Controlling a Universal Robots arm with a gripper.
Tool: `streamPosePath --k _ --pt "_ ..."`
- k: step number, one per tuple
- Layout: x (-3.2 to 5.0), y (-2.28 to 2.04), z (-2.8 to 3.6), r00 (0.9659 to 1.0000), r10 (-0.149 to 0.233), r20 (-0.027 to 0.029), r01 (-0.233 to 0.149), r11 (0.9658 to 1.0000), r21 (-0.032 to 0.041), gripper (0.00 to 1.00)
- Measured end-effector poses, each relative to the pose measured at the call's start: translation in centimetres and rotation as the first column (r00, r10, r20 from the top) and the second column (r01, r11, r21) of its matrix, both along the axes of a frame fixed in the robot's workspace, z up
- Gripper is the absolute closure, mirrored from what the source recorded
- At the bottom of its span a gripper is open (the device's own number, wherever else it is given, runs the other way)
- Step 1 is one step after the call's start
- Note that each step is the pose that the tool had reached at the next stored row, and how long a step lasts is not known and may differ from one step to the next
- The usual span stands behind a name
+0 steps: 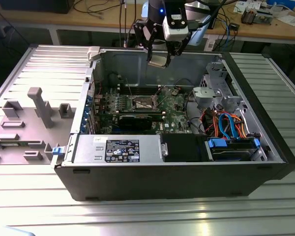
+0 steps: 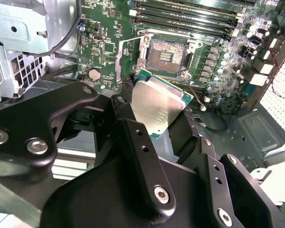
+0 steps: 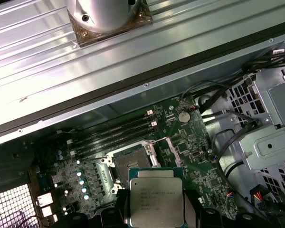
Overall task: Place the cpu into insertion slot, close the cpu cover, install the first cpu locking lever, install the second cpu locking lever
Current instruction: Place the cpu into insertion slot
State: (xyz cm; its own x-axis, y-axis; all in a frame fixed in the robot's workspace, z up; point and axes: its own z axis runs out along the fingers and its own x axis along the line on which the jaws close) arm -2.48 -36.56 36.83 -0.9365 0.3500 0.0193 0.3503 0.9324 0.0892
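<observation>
Gripper (image 1: 160,55) up above the open case (image 1: 187,172), near its back wall in the exterior view. Clamped on the cpu (image 2: 157,103) by 2 opposite edges, 1 black finger (image 2: 135,137) on each side. Cpu tilted in the grip, silver-grey top facing the camera in both wrist views, a thin green edge showing round the metal. Held in the air, touching nothing but the 2 fingers.

Well below the gripper, on the green board (image 1: 173,107): the slot (image 2: 167,53), dark centre bare, thin metal rim around it. In the first wrist view, seen just beyond the cpu's far edge. In the second wrist view, likewise just past the cpu's upper corner and apart from it. Not yet seated, then: cpu above, slot uncovered beneath.

Beyond the slot, on the side away from the gripper, a row of long black memory slots (image 2: 190,16). Case lying on its side on a ribbed metal surface (image 1: 137,216).
</observation>
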Motion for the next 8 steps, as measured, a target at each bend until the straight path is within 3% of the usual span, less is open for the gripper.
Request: streamPosePath --k 4,8 --pt "0.0 0.0 -0.01 0.9988 -0.049 0.0 0.049 0.9988 -0.0002 0.45" --pt "0.0 0.0 -0.04 0.9948 -0.102 0.0 0.102 0.9948 -0.0001 0.45"
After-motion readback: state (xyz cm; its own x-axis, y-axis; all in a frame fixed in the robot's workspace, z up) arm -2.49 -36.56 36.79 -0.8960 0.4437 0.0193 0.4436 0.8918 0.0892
